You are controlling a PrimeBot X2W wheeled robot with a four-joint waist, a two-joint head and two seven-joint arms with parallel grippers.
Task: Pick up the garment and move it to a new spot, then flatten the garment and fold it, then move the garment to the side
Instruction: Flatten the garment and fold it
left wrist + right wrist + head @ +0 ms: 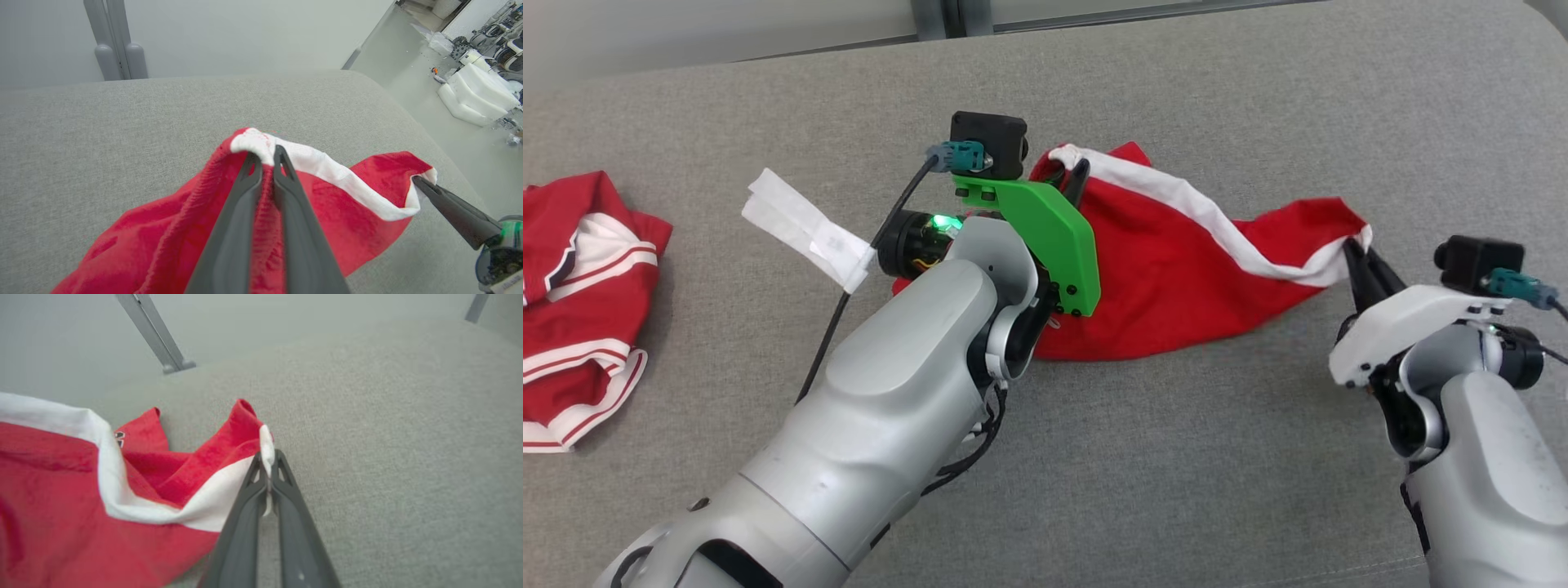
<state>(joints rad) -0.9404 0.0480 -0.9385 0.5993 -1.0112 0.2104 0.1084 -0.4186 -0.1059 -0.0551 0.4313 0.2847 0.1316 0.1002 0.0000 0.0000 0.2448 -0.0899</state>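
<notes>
Garment [1176, 278] lay crumpled near the middle of the grey fabric surface [1258, 490], red with a white band along its upper edge. Its top edge was held up off the surface between the two hands. The left hand [1079, 173] was clenched on the band at its left end, with cloth pinched between the dark fingers. The right hand [1357, 247] was clamped on the white-edged corner at the right end, and the band sagged between the two grips. A second red-and-white garment [580, 302] lay well apart at the far left (no part of this grasp).

By the look of it, the first step was in hand: the garment was gripped at two points but not yet carried anywhere. The next move would call for both hands to rise together at the same spacing, so the cloth hung clear before travelling to a new spot. Pulling apart too hard might slip the thin right-hand pinch.
</notes>
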